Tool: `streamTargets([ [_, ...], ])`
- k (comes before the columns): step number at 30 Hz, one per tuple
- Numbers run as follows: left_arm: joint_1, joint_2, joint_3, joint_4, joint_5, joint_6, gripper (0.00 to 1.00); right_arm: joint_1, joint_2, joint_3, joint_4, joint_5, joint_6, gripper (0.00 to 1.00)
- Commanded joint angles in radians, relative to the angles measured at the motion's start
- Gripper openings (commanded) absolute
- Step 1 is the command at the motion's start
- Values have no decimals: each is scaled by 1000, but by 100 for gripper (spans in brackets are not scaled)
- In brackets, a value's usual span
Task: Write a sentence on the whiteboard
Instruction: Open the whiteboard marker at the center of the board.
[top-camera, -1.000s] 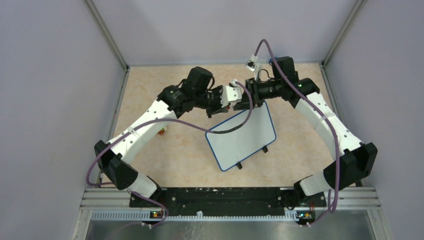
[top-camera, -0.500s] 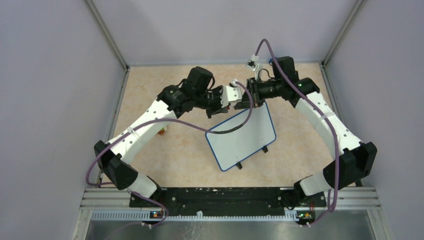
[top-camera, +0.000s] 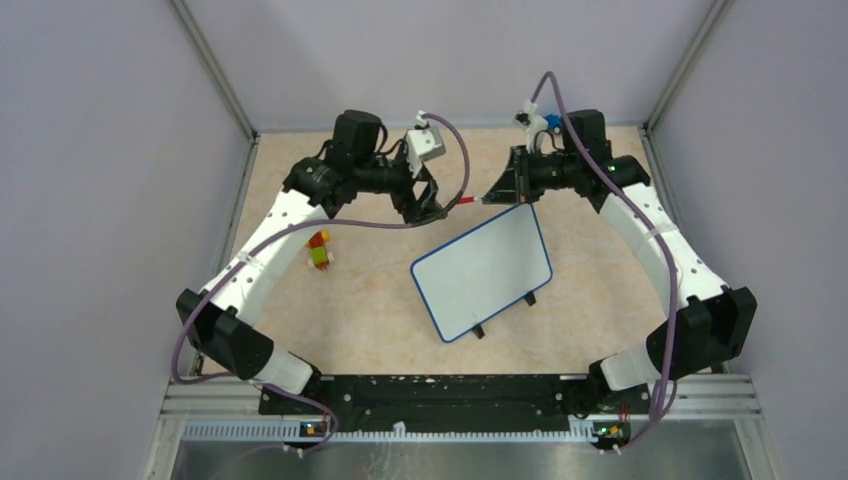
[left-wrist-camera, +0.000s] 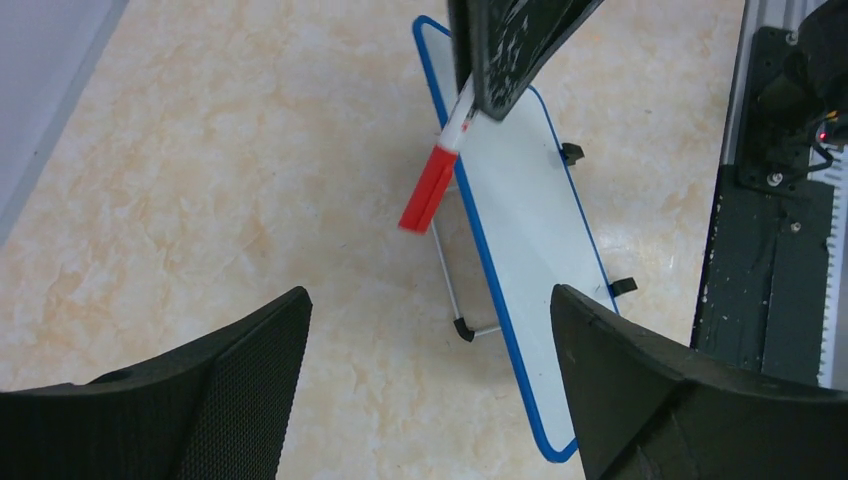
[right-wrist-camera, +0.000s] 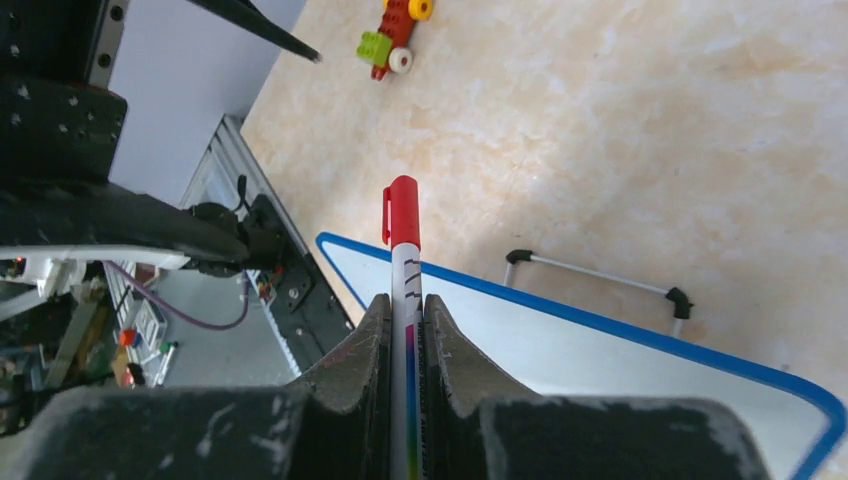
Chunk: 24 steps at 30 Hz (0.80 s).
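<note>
The whiteboard (top-camera: 480, 270) lies tilted on the table, its face plain white inside a blue rim; the sentence is out of view. My right gripper (top-camera: 498, 195) hovers over the board's far corner, shut on a white marker (top-camera: 466, 201) whose red cap points left. The right wrist view shows the marker (right-wrist-camera: 404, 250) pinched between the fingers (right-wrist-camera: 360, 350) above the whiteboard (right-wrist-camera: 620, 360). My left gripper (top-camera: 430, 205) stands open just left of the cap, holding nothing. In the left wrist view the marker (left-wrist-camera: 432, 185) hangs ahead of the wide-apart fingers (left-wrist-camera: 220, 400), over the whiteboard (left-wrist-camera: 530, 220).
A small toy of coloured bricks (top-camera: 319, 250) sits left of the board, also in the right wrist view as the toy (right-wrist-camera: 395, 35). The board's wire stand (left-wrist-camera: 450, 290) sticks out on its near side. Grey walls close three sides; the metal rail (top-camera: 420, 395) runs along the near edge.
The left gripper opened, let go of the marker and drew back to the left. The right gripper shut on the marker and keeps it. The brick toy now shows fully.
</note>
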<state>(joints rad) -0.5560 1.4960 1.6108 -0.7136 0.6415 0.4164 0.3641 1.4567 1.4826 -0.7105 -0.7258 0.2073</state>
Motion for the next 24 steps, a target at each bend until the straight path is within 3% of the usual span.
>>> streamTargets([
  [1,74,-59,11,111,164,-125,93,-144,-60,-59,178,-238,77,0],
  [4,90,-70,-13,138,197,-148,98,-195,-57,-119,316,-350,191,0],
  [9,91,-79,-47,165,220,-174,99,-196,-101,-196,477,-331,363,0],
  [16,51,-77,-73,158,173,-49,93,-141,-81,-120,358,-400,264,0],
  [24,-75,-49,-51,102,33,68,72,-18,-74,-52,205,-340,102,0],
])
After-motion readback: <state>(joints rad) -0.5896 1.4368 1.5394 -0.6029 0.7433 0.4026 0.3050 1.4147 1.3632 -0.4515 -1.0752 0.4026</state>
